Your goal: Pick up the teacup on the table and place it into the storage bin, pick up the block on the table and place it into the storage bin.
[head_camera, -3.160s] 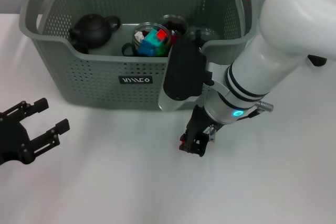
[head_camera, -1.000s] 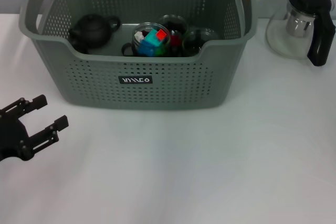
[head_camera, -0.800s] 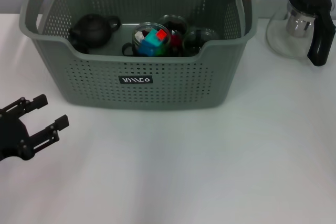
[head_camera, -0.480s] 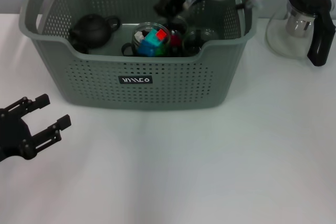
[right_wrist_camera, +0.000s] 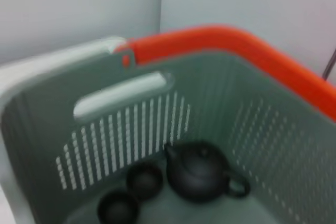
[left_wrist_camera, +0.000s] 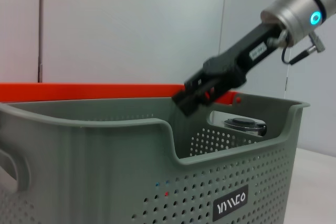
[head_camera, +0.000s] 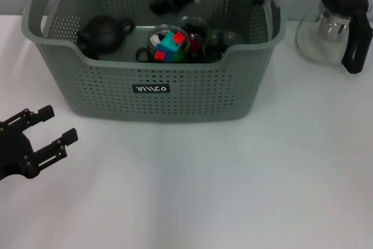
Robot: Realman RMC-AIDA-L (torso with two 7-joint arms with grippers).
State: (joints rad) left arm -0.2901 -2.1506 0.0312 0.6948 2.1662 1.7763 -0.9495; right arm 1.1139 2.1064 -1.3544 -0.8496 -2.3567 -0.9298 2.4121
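Right gripper [head_camera: 160,5] is now hovering over the storage bin [head_camera: 151,68], jaws parted and empty, red block [head_camera: 159,55] lying directly below; left gripper [head_camera: 44,135] is idling wide.

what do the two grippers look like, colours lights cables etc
The left gripper is all black, with blocky two-pronged fingers. The right gripper is a long black body with a small white label, on a silver-white wrist with black bands, a glowing cyan ring light and a thin black cable.

light: bright, even | shadows: soft | blur: right wrist view soft, head view sharp
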